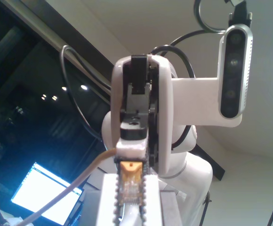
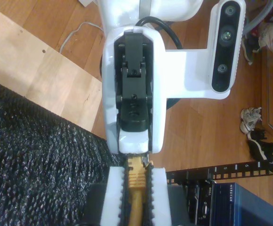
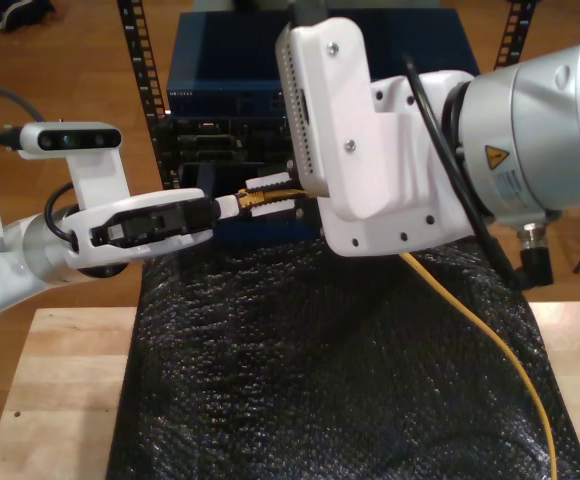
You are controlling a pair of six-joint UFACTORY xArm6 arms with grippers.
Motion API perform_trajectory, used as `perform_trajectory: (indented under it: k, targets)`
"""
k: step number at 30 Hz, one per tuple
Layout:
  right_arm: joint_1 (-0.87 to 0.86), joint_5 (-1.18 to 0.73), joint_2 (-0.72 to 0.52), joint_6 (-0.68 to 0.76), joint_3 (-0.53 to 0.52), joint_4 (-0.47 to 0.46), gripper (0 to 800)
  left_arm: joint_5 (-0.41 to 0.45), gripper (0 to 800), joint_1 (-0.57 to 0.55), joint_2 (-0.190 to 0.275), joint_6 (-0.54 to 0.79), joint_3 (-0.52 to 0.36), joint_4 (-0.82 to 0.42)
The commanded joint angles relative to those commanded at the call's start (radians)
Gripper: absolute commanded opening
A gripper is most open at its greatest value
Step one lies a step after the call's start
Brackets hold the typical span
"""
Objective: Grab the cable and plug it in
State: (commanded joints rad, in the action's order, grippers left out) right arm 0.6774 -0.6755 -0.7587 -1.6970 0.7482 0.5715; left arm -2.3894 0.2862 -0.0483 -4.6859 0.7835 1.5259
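A: Surface? Room?

B: Pale wood worktop [image 3: 60, 390], plank grain with a few dark knots. A black mat [image 3: 310, 380] covers its middle, bumpy and slightly shiny. Beyond it is a brown wood floor [image 3: 60, 60]. A rack [image 3: 152, 90] stands at the far edge, with black perforated rails and a dark blue box [image 3: 220, 70] over black panels with ports. The second wrist view has a pair of shoes [image 2: 252, 117] on the floor. The first wrist view looks up at a white ceiling [image 1: 141, 23], a dark window [image 1: 14, 103] with light spots, and a lit screen [image 1: 47, 193].

A: Cable?

B: The cable [image 3: 515, 360] is thin, smooth, yellow-orange. Its end is held in the air above the mat's far edge, in front of the rack, between the two claws. From there it drops under the big arm and curves over the mat toward the exterior view's lower right. The plug [image 1: 129, 186] is clear plastic, boxy, with orange showing inside.

A: Claws?

B: The first claw [image 3: 255, 200] is on the arm at the exterior view's left, clenched on the plug. It has white toothed fingers [image 1: 109, 197], a glossy white shell and black inner links. The second claw [image 2: 136, 181] is on the big arm at the exterior view's right, clenched on the cable just behind the plug. The two tips are nose to nose, almost touching. Each arm carries a grey bar camera on a white bracket.
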Motion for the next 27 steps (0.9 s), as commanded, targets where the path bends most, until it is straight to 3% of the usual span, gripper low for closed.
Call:
perform_trajectory:
  k: [6, 10, 19, 27]
  targets:
    - [0.000, 0.000, 0.000, 0.000, 0.000, 0.000, 2, 0.002, 438, 0.000, -0.002, 0.002, 0.002, 0.002]
    - [0.000, 0.002, 0.003, 0.002, 0.000, 0.000, 2, 0.003, 482, 0.000, -0.002, 0.002, 0.000, 0.002]
    - [-0.003, 0.002, 0.034, 0.009, 0.012, 0.012, 1, 0.009, 753, 0.000, 0.000, 0.005, 0.008, 0.003]
    - [-0.031, 0.002, 0.063, 0.040, 0.048, 0.012, 1, 0.031, 791, 0.003, 0.002, 0.006, 0.015, 0.003]
